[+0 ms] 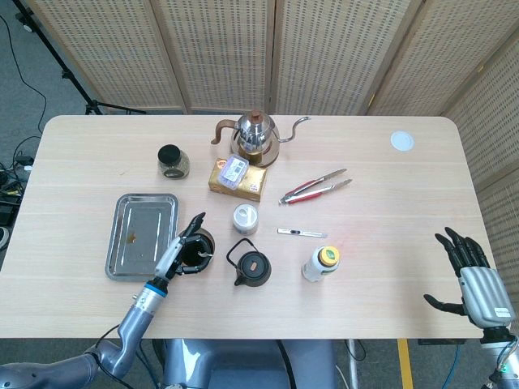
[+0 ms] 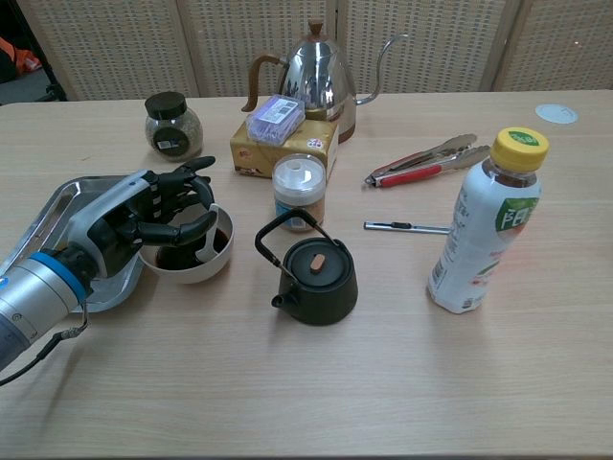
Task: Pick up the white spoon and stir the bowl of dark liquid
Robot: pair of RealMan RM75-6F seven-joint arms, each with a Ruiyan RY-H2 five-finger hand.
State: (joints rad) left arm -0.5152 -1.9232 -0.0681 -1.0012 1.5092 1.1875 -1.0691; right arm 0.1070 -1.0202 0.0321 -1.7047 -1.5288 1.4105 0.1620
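Note:
A white bowl (image 2: 207, 267) of dark liquid (image 2: 174, 257) stands just right of the steel tray; it also shows in the head view as the bowl (image 1: 200, 252). My left hand (image 2: 144, 217) hangs over the bowl with its fingers curled down into it, and appears in the head view as the left hand (image 1: 181, 250). It holds the white spoon, which shows plainly below the fingertips, inside the bowl's right side. My right hand (image 1: 471, 275) hovers off the table's right front corner, fingers spread and empty.
A black teapot (image 2: 314, 274) sits close to the bowl's right, a white-lidded jar (image 2: 299, 193) behind it. The steel tray (image 2: 46, 222) lies under my left forearm. Further off are a bottle (image 2: 485, 226), a kettle (image 2: 317, 68), tongs (image 2: 421, 160) and a dark-lidded jar (image 2: 173, 126).

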